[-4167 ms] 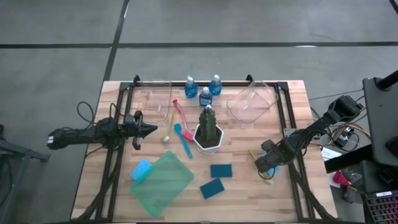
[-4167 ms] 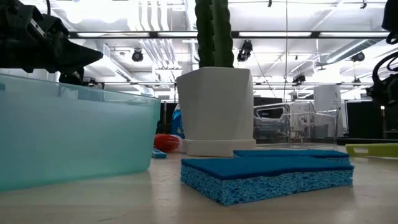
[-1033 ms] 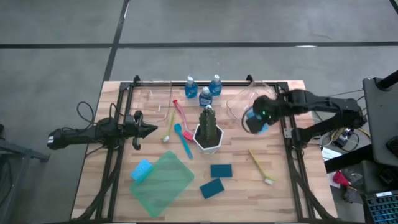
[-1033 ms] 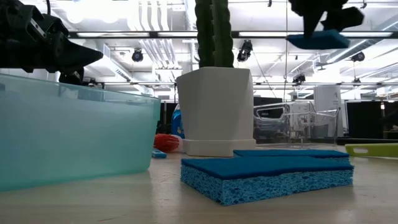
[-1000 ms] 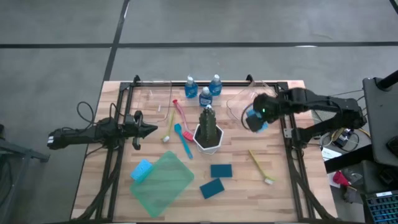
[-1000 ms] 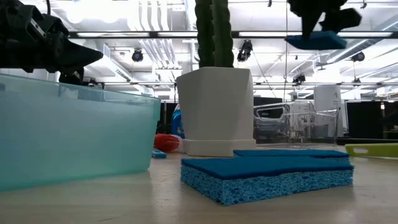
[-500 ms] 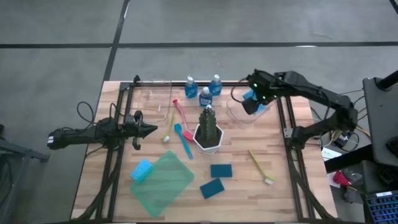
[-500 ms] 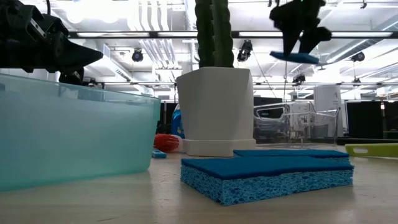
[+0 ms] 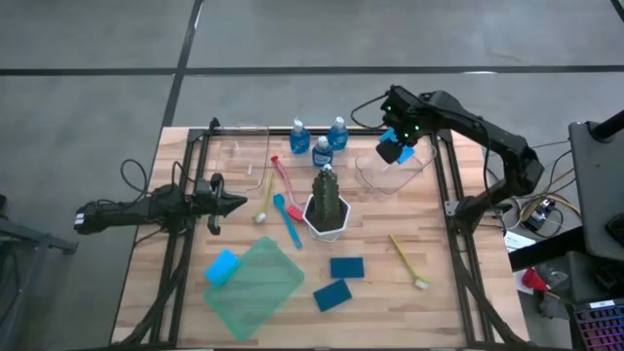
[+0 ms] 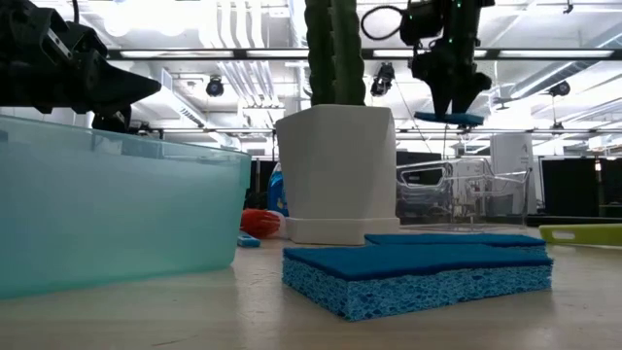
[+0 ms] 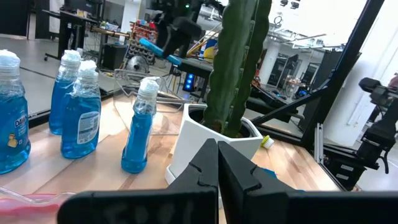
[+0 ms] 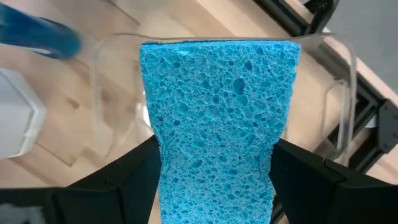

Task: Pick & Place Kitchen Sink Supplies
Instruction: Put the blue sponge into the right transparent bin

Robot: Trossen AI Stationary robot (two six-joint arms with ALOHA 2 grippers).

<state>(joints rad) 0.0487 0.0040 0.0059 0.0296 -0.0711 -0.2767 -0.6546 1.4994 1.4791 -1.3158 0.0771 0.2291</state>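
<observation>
Sponge (image 12: 214, 118) is pinched in the right hand (image 9: 395, 144), lying flat at the fingertips, and the clear bin (image 9: 395, 168) sits right underneath, so it just needs dropping. Left hand (image 9: 226, 203) is shut, empty, parked far off across the desk (image 9: 458, 292).

The right arm reaches in a long arc over the worktop's far right corner, its end effector (image 9: 394, 148) raised and clamped on a sponge (image 12: 217, 118). The left arm lies low and stretched along the left side, its end effector (image 9: 237, 203) with fingers pressed together.
</observation>
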